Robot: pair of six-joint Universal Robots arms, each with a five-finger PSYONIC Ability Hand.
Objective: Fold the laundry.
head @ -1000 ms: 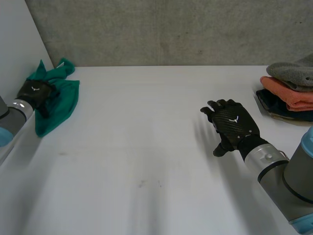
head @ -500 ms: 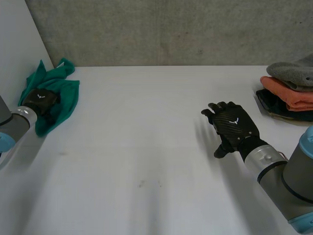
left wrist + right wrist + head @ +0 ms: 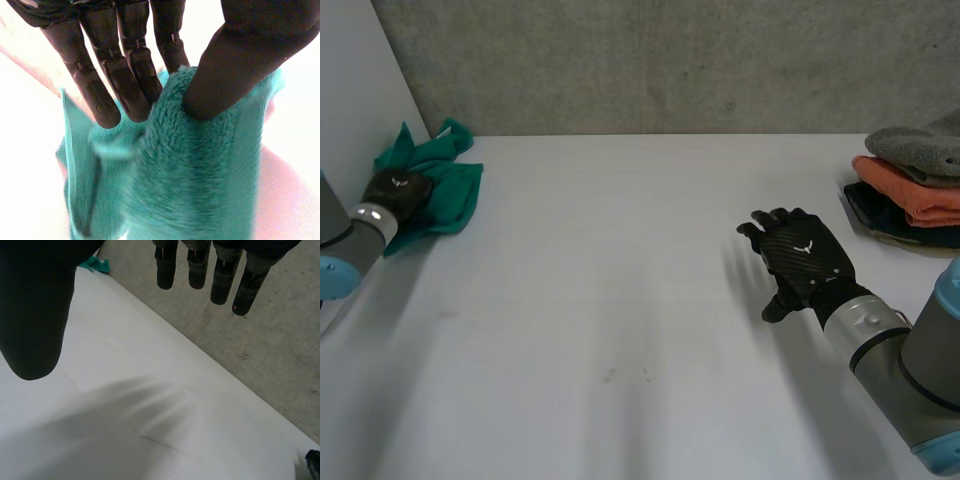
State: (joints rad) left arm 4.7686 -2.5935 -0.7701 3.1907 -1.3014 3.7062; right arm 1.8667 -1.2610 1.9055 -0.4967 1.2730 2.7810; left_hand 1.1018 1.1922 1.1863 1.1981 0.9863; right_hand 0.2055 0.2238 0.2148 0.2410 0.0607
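Spreading across most of the head view, the flat white desk (image 3: 620, 300) runs back to a grey concrete wall (image 3: 670, 60). At the desk's far right edge sits a stack of folded cloths (image 3: 910, 195), with a grey one on top, an orange one under it, then a dark blue one and a tan one at the bottom. At the far left corner lies a crumpled teal fleecy cloth (image 3: 455, 190), bunched up rather than flat. The left robot hand (image 3: 398, 190) sits on the near left part of that cloth. In the left wrist view its fingers (image 3: 131, 85) and thumb pinch a raised ridge of the teal pile (image 3: 200, 175) between them. The right robot hand (image 3: 802, 260) hangs over bare desk on the right side, well apart from both the stack and the teal cloth. Its fingers are loosely spread and grasp nothing. The right wrist view shows its thumb (image 3: 30, 315) and fingertips (image 3: 165, 270) apart, with bare desk below.
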